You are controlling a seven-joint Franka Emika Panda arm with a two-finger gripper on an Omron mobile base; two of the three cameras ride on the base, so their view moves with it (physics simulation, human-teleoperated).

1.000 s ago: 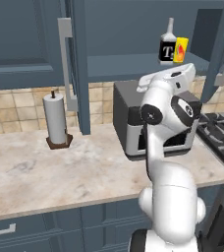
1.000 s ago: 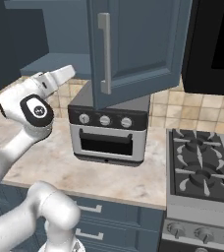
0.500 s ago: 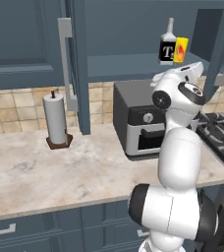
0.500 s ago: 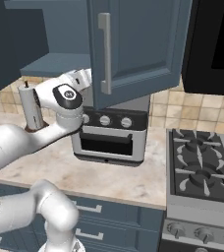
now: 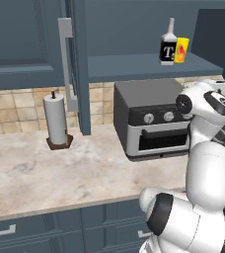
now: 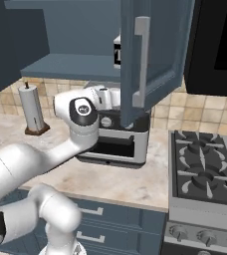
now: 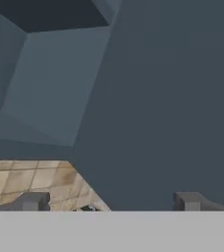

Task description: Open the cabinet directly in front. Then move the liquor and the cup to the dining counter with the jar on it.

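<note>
The cabinet stands open, with both doors swung out. On its shelf the liquor and the yellow cup stand upright and touch each other, near the right end. Below them a grey toaster oven sits on the tabletop, and a paper towel roll stands well apart to the left.

The gripper is released and holds nothing; its fingertips are wide apart, low under the shelf and close to the right door.

The next reach seems risky. The arm must rise between the oven and the door, so it could hit the door edge. Because the bottle and the cup touch, a wide gripper may push the cup over or off the shelf.
</note>
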